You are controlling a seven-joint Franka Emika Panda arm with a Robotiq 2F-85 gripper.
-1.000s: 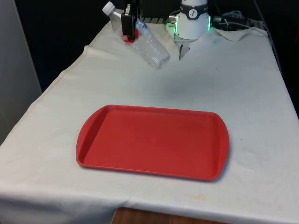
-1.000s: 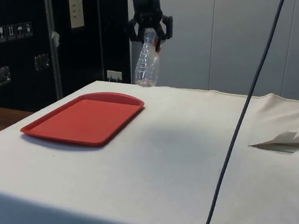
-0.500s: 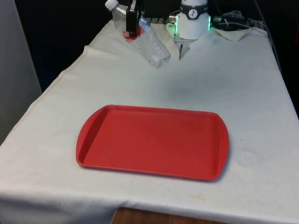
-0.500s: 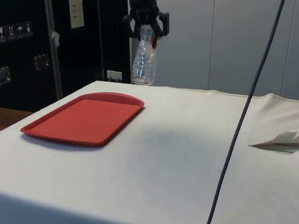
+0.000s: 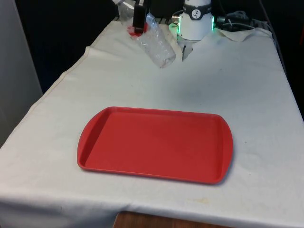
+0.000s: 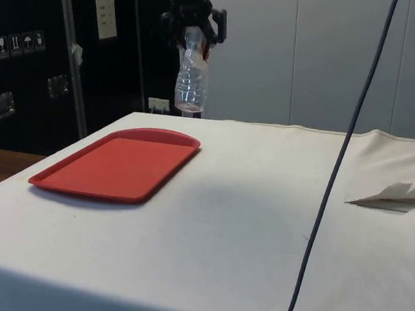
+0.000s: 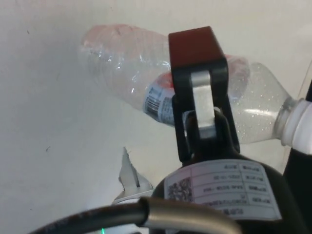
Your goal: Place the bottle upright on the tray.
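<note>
The bottle [image 5: 156, 45] is clear plastic with a white cap and a red label. It hangs in the air above the far end of the table [image 5: 247, 85], near the far corner on the front view's left, and it touches nothing below. In the front view it is tilted, with the cap up toward that corner and the base lower, toward the middle of the table. In the side view the bottle [image 6: 190, 80] looks almost vertical, so the lean is mainly across the table. The gripper [image 5: 138, 21] pinches it at the upper part of the body, just under the shoulder; in the wrist view one finger [image 7: 197, 83] lies pressed across the label, so the fingers are closed on the bottle.

The red tray [image 5: 154, 145] lies flat near the table's near edge, well apart from the bottle, and nothing is on it.

The step in hand seems to be the lift, with the bottle still held near the far end of the table. To place the bottle well, I think the wrist should turn until the base faces straight down before the descent begins. The bottle should come down over the flat middle of the tray, away from the raised rim. The fingers should let go only when the base sits fully on the tray, because an empty light bottle tips easily.
</note>
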